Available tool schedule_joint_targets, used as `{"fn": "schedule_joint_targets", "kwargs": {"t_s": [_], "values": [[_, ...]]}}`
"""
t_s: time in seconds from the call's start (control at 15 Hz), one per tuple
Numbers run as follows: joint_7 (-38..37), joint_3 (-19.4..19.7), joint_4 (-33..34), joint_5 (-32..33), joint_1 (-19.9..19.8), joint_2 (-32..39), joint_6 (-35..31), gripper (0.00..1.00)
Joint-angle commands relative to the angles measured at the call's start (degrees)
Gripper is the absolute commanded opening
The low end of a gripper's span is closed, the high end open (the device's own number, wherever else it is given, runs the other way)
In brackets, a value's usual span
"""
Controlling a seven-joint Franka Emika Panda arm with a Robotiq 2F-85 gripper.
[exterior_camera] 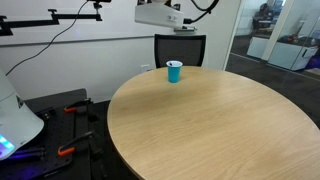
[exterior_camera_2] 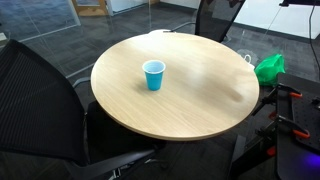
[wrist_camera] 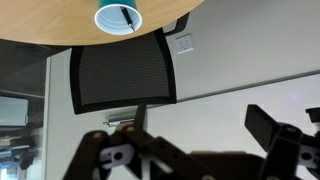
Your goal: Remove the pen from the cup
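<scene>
Pen (wrist_camera: 127, 17) leans inside cup (wrist_camera: 119, 14) on round bench (exterior_camera: 200, 120). Claw (wrist_camera: 190, 142) apart, empty, well apart from cup.

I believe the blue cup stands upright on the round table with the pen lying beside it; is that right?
Not quite: the pen is inside the cup, not beside it, as the wrist view shows. The cup does stand upright on the round table.

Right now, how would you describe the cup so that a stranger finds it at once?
Look at the round wooden table. Near its edge, by the black mesh chair, stands a small teal-blue cup. It is the only cup, with a thin dark pen inside.
</scene>
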State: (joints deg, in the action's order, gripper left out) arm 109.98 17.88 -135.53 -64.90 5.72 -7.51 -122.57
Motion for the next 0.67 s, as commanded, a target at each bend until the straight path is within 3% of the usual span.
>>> {"fn": "schedule_joint_targets", "kwargs": {"t_s": [0.0, 0.6], "values": [[8.29, -4.87, 6.12, -4.17, -4.2, 7.78, 2.68, 1.0], [13.58, -12.87, 16.24, -4.03, -6.22, 19.34, -3.61, 1.0]]}}
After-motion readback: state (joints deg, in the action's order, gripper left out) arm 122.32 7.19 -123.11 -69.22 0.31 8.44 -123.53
